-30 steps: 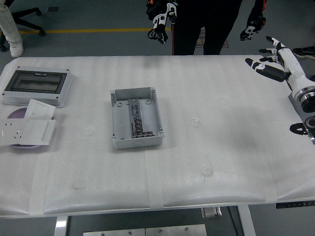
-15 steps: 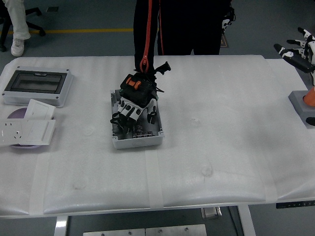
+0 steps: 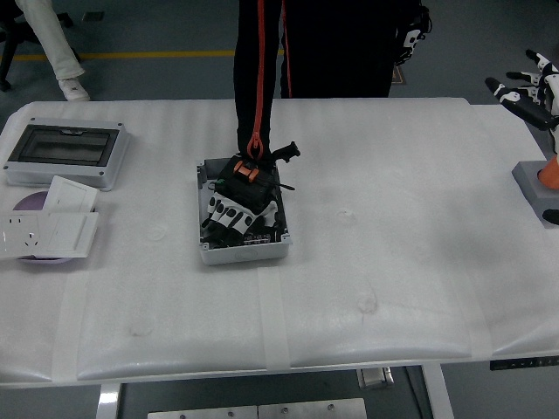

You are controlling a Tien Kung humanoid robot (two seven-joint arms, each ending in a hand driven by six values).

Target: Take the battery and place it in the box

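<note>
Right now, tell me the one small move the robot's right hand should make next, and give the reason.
Probably hold still. A person's gloved hand reaches down into the gray box mid-table, covering its inside, while the robot's right hand hangs with fingers spread past the table's far right corner. No loose battery shows on the table, so reaching in now would likely only risk bumping the person.

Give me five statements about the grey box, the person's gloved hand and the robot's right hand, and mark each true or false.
1. A person's gloved hand reaches into the grey box. True.
2. The robot's right hand is over the box. False: it is at the far right edge.
3. The robot's left arm reaches over the table. False: none is visible.
4. A clear-lidded enclosure lies at far left. True.
5. The box stands on the wall socket plate. False: they are apart.
</note>
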